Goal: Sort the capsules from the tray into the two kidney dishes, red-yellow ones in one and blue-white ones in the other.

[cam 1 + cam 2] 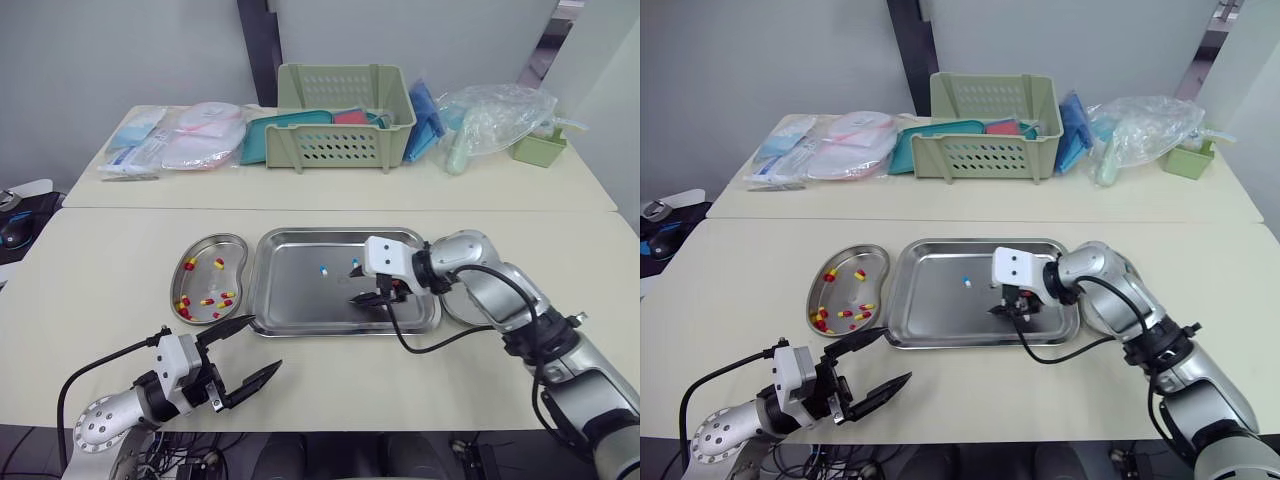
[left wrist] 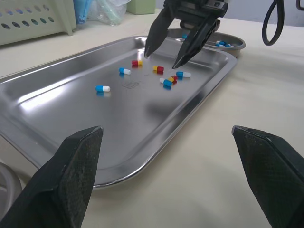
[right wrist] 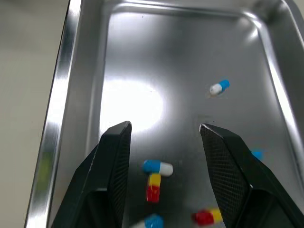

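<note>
1. Inside the tray (image 1: 300,300), the right tool (image 3: 165,128) hangs spread above the blue-white capsule (image 3: 158,167).
2. Best to lower straight and pinch it alone (the red-yellow capsule (image 3: 153,187) lies just beside).
3. The left tool (image 1: 262,343) hovers spread over the bench (image 1: 100,300).

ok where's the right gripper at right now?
In the left eye view the right gripper is open over the right half of the tray, poised above a cluster of mixed capsules, with a blue-white capsule to its left.

Right arm (image 1: 497,286) outstretched — jaws (both) apart
</note>
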You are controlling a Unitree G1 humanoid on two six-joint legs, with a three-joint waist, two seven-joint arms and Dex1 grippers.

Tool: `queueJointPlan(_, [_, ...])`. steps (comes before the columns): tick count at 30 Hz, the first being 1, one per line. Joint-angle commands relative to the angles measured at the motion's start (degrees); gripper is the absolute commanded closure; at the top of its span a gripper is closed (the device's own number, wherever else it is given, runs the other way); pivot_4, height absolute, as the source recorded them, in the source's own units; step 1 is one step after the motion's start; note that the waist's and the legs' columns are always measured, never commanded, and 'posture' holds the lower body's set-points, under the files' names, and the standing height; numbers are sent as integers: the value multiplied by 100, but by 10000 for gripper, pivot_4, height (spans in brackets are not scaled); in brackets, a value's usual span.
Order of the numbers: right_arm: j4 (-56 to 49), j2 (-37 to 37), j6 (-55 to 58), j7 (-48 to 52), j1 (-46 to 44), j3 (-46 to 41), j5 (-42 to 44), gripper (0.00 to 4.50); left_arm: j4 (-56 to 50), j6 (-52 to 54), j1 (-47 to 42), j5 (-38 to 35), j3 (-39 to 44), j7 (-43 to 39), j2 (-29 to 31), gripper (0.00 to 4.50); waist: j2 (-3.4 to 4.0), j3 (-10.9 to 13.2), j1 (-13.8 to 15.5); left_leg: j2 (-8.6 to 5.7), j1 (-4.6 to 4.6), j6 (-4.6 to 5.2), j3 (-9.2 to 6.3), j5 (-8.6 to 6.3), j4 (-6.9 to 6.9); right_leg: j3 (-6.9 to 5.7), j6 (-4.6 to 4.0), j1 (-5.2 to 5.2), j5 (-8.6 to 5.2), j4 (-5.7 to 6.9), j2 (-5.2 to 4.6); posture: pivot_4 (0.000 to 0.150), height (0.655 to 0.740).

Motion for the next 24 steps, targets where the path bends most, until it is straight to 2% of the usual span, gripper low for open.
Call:
queueJointPlan(1, [-326, -42, 181, -10, 87, -88, 34, 19891, -187, -38, 13, -16, -42, 20, 35, 0, 1, 1, -4, 0, 0, 0, 0, 0, 0, 0, 0, -1, 0, 0, 0, 1500, 7400])
queueJointPlan(13, [-406, 59, 266, -202, 163, -67, 6, 19891, -255, -22, 37, -28, -64, 83, 50, 0, 3, 3, -20, 0, -1, 0, 2, 0, 0, 2, 0, -1, 0, 0, 0, 1500, 7400])
queueJointPlan(18, [-707, 65, 69, -257, 288, -371, 235, 19891, -320, 78, 61, -126, 18, 179, 64, 0, 3, 4, -18, -1, -2, 0, 2, 0, 0, 2, 0, -1, 0, 0, 0, 1500, 7400])
queueJointPlan(21, [-1333, -27, -123, -435, 723, -907, 522, 19891, -436, 522, 59, -242, 237, 437, 227, 0, 1, 6, -4, 0, -6, 0, -1, 0, -2, 0, 0, -2, 0, -2, 0, 1500, 7400])
queueJointPlan(24, [-2118, -376, -393, -475, 1628, -1577, 826, 19891, -540, 824, 105, -213, 664, 962, 289, 0, -4, 9, 77, 0, -10, 0, -5, 0, -2, -4, 0, -1, 0, -5, 0, 1500, 7400])
